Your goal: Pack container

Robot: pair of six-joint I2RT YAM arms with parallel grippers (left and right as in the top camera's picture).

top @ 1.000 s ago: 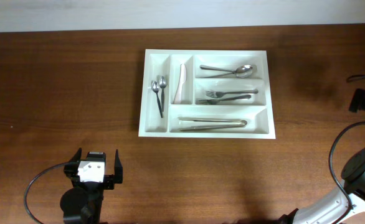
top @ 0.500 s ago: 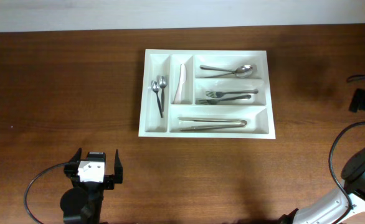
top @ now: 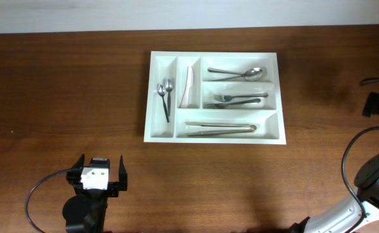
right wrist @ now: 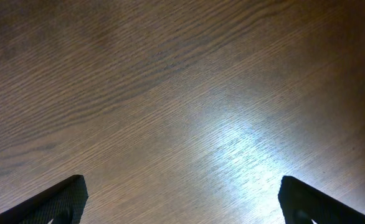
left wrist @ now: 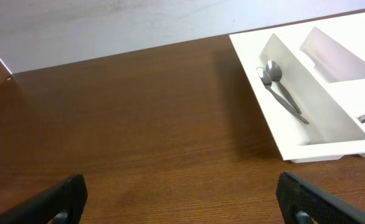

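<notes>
On table (top: 60, 97): container (top: 214, 55) holding cutlery (top: 241, 73) | left hand (top: 100, 170) wide, empty | right hand (right wrist: 182, 200) wide, empty

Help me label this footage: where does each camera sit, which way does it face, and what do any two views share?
Overhead: above the table, looking straight down on the tray; shows the left gripper and right arm.
Left wrist: low on the left arm, facing the tray's left end; own fingertips at bottom corners.
Right wrist: on the right arm, facing bare wood; right gripper seen at bottom corners.
Shared: overhead and left wrist both show the two spoons.
</notes>
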